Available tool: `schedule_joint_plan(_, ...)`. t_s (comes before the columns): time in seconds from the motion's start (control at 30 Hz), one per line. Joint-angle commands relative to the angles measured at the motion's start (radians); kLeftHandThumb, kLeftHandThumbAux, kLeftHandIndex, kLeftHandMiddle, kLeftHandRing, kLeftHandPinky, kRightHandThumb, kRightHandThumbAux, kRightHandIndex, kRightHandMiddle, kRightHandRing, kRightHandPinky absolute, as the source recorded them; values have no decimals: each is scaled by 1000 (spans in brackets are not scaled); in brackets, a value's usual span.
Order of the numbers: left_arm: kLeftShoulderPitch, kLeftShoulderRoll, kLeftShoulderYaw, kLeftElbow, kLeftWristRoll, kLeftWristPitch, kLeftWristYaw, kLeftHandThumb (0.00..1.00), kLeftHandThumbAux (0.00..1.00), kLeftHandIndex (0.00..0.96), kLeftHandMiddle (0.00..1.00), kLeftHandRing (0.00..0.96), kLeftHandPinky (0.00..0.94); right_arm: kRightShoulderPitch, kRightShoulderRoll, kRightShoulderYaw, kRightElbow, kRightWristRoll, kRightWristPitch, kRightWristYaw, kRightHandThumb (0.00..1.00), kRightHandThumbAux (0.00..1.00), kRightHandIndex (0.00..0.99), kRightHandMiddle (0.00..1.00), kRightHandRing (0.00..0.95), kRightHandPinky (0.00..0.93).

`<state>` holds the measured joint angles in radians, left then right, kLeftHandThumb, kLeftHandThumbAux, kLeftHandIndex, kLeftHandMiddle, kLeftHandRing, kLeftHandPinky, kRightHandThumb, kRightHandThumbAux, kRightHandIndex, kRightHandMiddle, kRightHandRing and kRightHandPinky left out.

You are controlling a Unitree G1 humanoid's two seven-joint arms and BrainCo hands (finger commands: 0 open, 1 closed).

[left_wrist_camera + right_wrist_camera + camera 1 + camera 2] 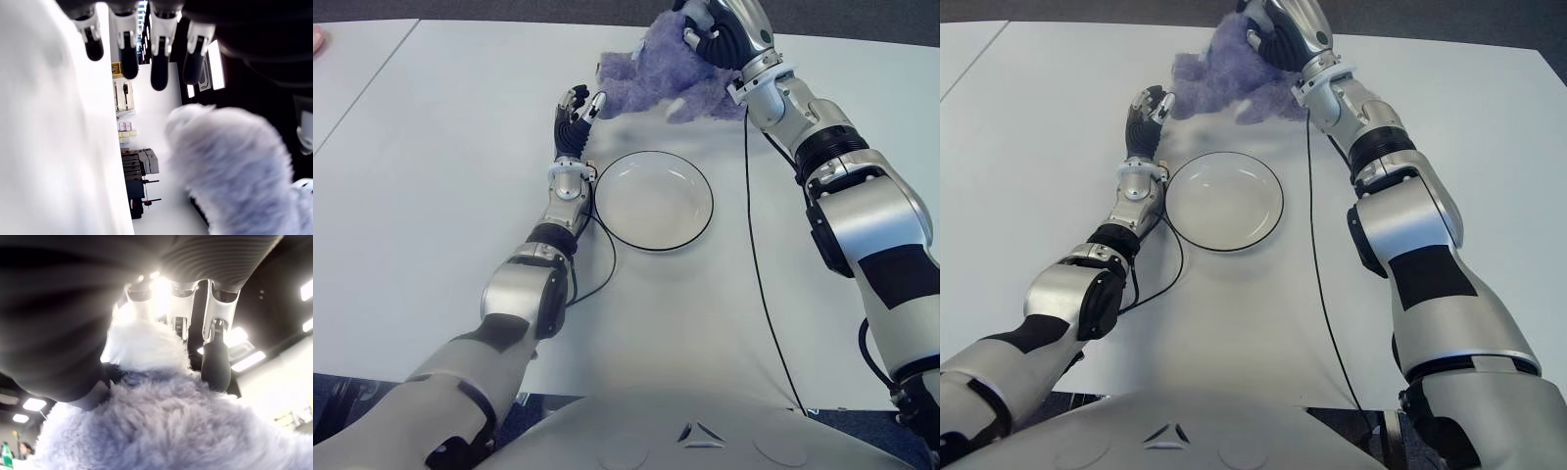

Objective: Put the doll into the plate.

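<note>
One hand, my right hand (720, 39), has its fingers wrapped around the purple doll (656, 83), lifted beyond the far rim of the plate (653, 199). My left hand (576, 117), fingers loose and empty, shows left of the doll.

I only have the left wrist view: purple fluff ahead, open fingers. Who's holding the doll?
Observer: The right hand grips the doll; its wrist view shows fingers dug into the fur.
Operator: Where's the plate?
Observer: The plate sits nearer the robot than the doll, empty, on the table.
Operator: And my left hand?
Observer: The left hand shows beside the plate's left rim, fingers extended toward the doll, holding nothing.
</note>
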<state>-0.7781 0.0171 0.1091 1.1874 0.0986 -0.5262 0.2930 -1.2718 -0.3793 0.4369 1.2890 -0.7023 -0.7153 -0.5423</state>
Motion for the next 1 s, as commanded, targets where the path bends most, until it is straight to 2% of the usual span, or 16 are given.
schedule_joint_plan(0.03,251,-76,-5,170,21,92,12,0,414,218,221,149,1,-51,1,-15,-37,12,-71,-49,715,714,440,874,864,871)
schedule_joint_plan(0.47,241,-72,-18,173,33,137,21,0,434,233,240,166,21,-73,5,-21,-69,11,-111,-64,714,714,440,879,870,875)
schedule_joint_plan(0.73,238,-69,-16,174,29,143,23,0,469,239,259,182,50,-82,5,-51,-87,40,-141,-42,712,715,440,880,871,874)
schedule_joint_plan(1.0,241,-69,-14,175,28,137,25,0,479,253,266,189,51,-61,-2,-57,-137,20,-165,-95,708,716,440,885,878,877)
